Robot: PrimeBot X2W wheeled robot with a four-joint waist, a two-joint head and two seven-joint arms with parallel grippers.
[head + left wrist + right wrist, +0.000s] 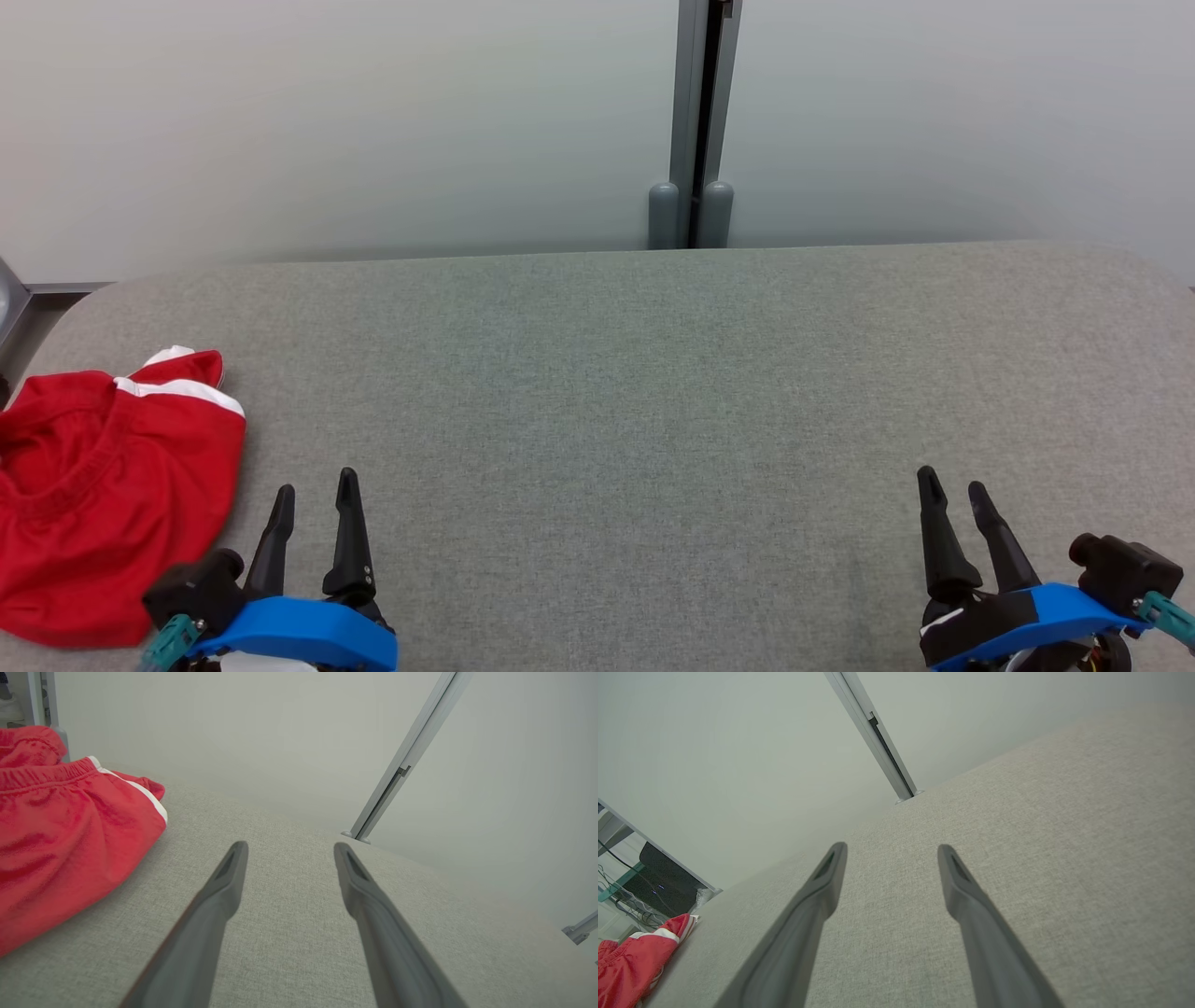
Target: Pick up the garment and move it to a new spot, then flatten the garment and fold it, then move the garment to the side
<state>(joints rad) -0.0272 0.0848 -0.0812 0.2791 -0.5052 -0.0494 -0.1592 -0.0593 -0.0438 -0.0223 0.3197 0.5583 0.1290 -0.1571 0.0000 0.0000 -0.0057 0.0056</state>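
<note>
The garment (103, 485) is a crumpled pair of red shorts with a white stripe, lying at the far left of the grey table (653, 392). It also shows in the left wrist view as red cloth (65, 826) at the left, and small in the right wrist view (635, 961) at the lower left. My left gripper (316, 485) stands open just right of the garment, not touching it, with nothing between its fingers (224, 882). My right gripper (952, 485) is open and empty at the lower right, far from the garment, its fingers (962, 886) above bare table.
A pale wall runs behind the table with a grey vertical post (695, 121) at its middle. The table's far edge and rounded left corner (65, 308) lie close to the garment. Dark equipment and cables (654, 882) sit beyond the left end.
</note>
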